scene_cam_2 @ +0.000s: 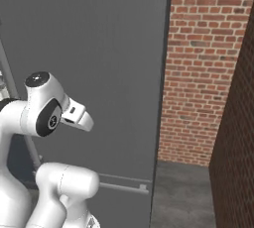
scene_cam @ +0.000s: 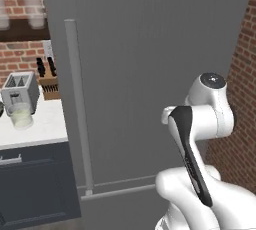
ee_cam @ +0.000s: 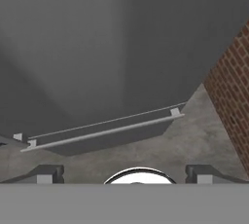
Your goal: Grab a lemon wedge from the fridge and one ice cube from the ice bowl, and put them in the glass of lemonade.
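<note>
The fridge [scene_cam: 150, 49] is a tall dark grey appliance, its door closed, with a long vertical bar handle [scene_cam: 76, 109] near its left edge. It also fills the left of the right base view as a fridge front [scene_cam_2: 99, 48]. The lemon wedge is hidden. The glass of lemonade [scene_cam: 20, 116] stands on the white counter [scene_cam: 45, 126] left of the fridge, in front of the toaster. A dark sliver at the picture's left edge beside the glass may be the ice bowl; I cannot tell. My gripper [ee_cam: 125, 174] is open and empty, fingertips [ee_cam: 46, 173] wide apart, looking down the fridge's lower front.
A horizontal bar handle [ee_cam: 102, 133] crosses the fridge's bottom drawer. A silver toaster [scene_cam: 20, 91] and a knife block [scene_cam: 49, 81] sit on the counter. A brick wall [scene_cam_2: 208, 73] stands right of the fridge, with grey floor [scene_cam_2: 183, 192] below it. Dark cabinets [scene_cam: 35, 184] lie under the counter.
</note>
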